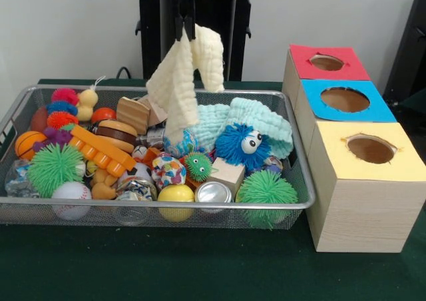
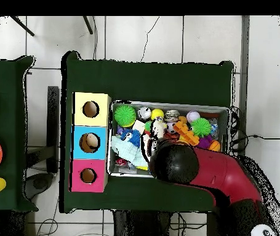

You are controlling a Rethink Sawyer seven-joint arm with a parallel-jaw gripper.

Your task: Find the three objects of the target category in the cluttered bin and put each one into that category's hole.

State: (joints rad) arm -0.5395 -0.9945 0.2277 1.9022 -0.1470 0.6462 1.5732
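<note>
Wire-mesh bin (image 1: 13,118) — on the green table (image 1: 166,268), left of the boxes, heaped with toys. Left end: small basketball (image 1: 28,143), green spiky ball (image 1: 54,168), baseball (image 1: 71,199). Centre: gripper (image 1: 185,26) above the bin, fingers pinched on a cream cloth (image 1: 180,81) that hangs clear over the heap. Right end: blue fuzzy googly-eyed toy (image 1: 243,144), pale teal cloth (image 1: 263,121). Beside the bin — wooden boxes with holes, topped red (image 1: 326,62), blue (image 1: 345,100), yellow (image 1: 369,150).
</note>
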